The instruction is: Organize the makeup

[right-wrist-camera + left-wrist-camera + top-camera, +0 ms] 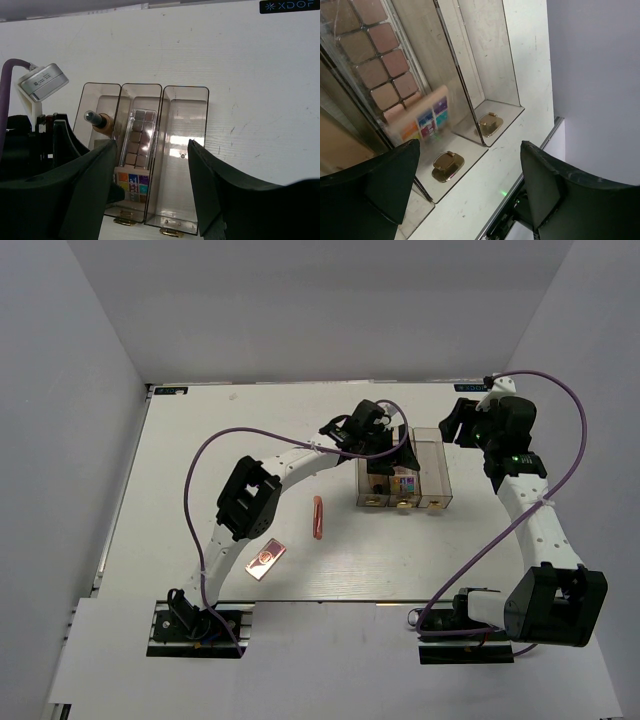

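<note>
The clear three-compartment box (436, 480) stands right of the table's centre. A neutral eyeshadow palette (140, 137) and a colourful palette (132, 182) lie in its middle compartment, also seen in the left wrist view (375, 65) (422, 122). A small tan bottle (100, 122) lies in the left compartment. The thin pink stick (318, 517) and the rose-gold compact (266, 560) lie on the table to the left of the box. My left gripper (383, 445) (470, 150) is open and empty over the box's left side. My right gripper (455, 425) (151, 150) is open and empty above the box's far right. I cannot make out the beige tube.
The box's right compartment (182, 140) holds nothing. Gold latches (448, 165) sit on the box's near end. The left arm's purple cable (200, 470) loops over the table's left half. Grey walls (60, 440) close in the table on three sides.
</note>
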Motion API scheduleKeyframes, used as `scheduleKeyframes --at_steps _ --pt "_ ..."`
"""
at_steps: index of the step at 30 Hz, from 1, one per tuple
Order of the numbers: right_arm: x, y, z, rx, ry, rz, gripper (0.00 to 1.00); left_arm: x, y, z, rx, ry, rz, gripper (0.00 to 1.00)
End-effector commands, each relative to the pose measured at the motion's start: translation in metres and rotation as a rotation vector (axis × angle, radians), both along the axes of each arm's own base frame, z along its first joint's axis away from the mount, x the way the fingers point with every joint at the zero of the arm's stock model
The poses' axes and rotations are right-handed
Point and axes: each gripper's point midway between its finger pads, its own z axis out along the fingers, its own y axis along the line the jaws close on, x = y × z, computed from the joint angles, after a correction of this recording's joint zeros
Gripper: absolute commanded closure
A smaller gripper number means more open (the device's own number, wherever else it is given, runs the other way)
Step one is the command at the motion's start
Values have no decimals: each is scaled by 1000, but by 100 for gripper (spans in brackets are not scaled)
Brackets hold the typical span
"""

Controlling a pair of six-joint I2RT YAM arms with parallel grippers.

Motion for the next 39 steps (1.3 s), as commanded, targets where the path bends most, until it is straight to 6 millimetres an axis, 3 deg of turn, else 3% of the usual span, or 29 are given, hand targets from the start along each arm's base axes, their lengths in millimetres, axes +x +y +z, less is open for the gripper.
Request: scheduleKeyframes --at_steps 1,7,10,11,13,14,16,17,18,19,20,21,22,23,24,25,26,28,29,30,32,33,34,35,36,38,39 --pt "0 0 20 14 -69 3 35 3 -7 52 -89 -71 -4 9" --pt "-3 5 26 16 -85 36 35 3 -7 84 -135 -111 2 10" --pt "-13 27 35 32 -113 187 35 2 0 109 -149 -156 13 15" --pt "-18 33 40 35 -131 230 35 -1 4 125 -162 -181 17 19" --pt "-31 52 45 47 -163 369 36 -1 12 129 -137 -203 34 25" --pt "-37 59 53 44 -200 425 36 -4 18 145 -144 -235 35 35" --pt "-59 81 59 29 -261 628 37 -5 34 141 -108 -232 56 49" --pt "-69 91 62 31 -282 713 37 -7 47 160 -121 -268 68 61" --pt "-80 98 61 41 -286 791 37 -13 57 143 -85 -251 76 65" --pt "-96 109 69 32 -336 933 37 -17 66 145 -72 -265 89 69" --pt "-103 114 66 47 -333 999 38 -22 80 164 -73 -308 119 72" --pt "-122 122 63 107 -308 1099 38 -25 96 146 -20 -287 141 76" --pt "-127 126 58 123 -298 1145 38 -30 106 145 1 -287 155 77" --pt "-128 128 60 55 -380 1198 38 -37 124 158 20 -311 198 78" --pt "-147 138 48 116 -312 1263 37 -41 141 139 74 -285 224 79" --pt "-147 141 46 11 -429 1318 36 -42 155 138 92 -284 256 79" --pt "-162 143 32 27 -363 1343 33 -55 176 134 125 -282 287 77" --pt "-176 158 12 -55 -386 1455 30 -56 205 135 145 -280 361 70" --pt "-174 158 -6 -178 -409 1497 29 -58 222 132 186 -289 419 62" --pt "-183 169 -20 -199 -387 1570 29 -66 242 135 190 -296 460 43" --pt "-183 172 -42 -295 -374 1625 28 -72 272 131 246 -284 559 27" --pt "-191 186 -50 -313 -376 1692 26 -79 289 144 226 -302 607 18" --pt "-186 194 -54 -347 -410 1707 25 -88 302 132 265 -266 642 15" --pt "-183 197 -62 -372 -385 1709 24 -94 312 132 278 -261 672 13" --pt "-195 216 -70 -381 -398 1781 21 -95 328 129 310 -260 733 12" --pt "-186 233 -78 -446 -425 1788 18 -113 354 125 335 -226 821 9" --pt "-199 253 -88 -455 -431 1864 17 -119 362 123 342 -213 848 9"
